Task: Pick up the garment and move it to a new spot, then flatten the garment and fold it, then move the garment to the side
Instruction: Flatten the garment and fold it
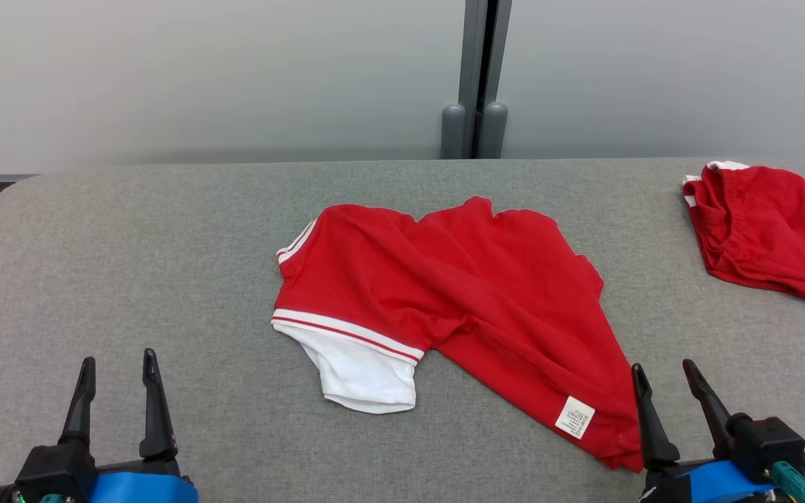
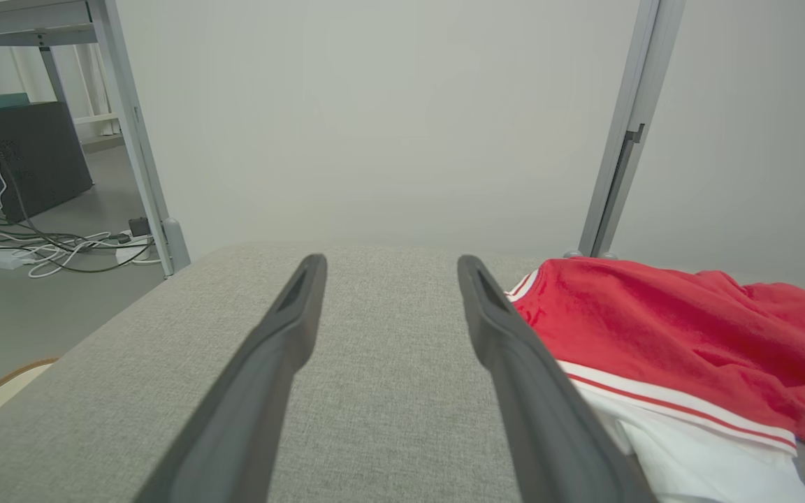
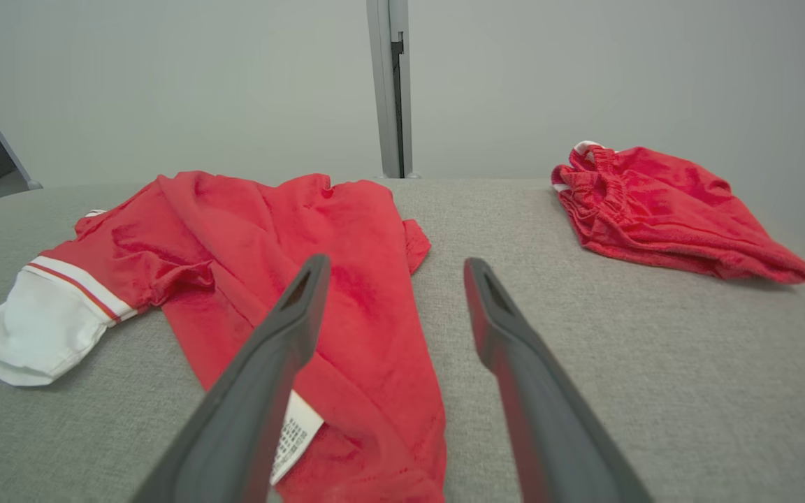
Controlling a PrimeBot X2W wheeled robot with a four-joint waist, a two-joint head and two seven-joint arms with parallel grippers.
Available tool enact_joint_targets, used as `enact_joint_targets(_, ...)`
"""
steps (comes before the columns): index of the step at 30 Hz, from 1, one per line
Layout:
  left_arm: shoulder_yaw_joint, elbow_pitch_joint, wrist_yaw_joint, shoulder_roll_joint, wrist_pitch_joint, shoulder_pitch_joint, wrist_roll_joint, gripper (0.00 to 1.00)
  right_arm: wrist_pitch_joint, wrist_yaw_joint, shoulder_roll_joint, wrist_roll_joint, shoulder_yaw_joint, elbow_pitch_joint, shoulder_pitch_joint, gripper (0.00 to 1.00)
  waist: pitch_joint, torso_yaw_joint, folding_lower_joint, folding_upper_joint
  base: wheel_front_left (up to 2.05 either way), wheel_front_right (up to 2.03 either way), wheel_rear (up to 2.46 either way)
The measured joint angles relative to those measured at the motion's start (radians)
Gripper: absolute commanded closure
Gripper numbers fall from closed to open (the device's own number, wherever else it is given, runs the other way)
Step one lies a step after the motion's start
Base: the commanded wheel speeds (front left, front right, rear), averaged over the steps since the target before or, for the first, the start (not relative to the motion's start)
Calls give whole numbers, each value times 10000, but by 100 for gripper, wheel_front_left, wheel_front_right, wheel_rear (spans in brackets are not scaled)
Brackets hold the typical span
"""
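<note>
Red garment [image 1: 458, 293] rumpled on table [image 1: 165, 244], left fingers [image 1: 80, 405] and right fingers [image 1: 649, 419] wide, empty, floor cables [image 2: 60, 246] in left wrist view

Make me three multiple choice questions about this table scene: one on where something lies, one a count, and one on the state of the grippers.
1. Where on the table does the bunched red garment lie?
A. left edge
B. middle
C. right edge

2. How many red garments are on it?
A. one
B. two
C. three

3. How are the left gripper and right gripper?
A. both open, holding nothing
B. both shut on cloth
C. one open, one shut

Answers:
1 C, it sits by the right edge, apart from the spread shirt.
2 B, the shirt plus the bunched piece.
3 A, each pair of fingers stands apart, gripping nothing.
</note>
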Motion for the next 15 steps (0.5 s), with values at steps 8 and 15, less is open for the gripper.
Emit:
enact_joint_targets(8,94,27,-222,-201,0,-182,234,0,276,0,-295,-380,261,623,-1641,0,272,38,2,1,0,0,0)
enact_joint_targets(15,31,171,-401,-297,0,-615,314,0,1793,0,-1012,-493,784,2155,-4335,0,604,232,2,1,0,0,0)
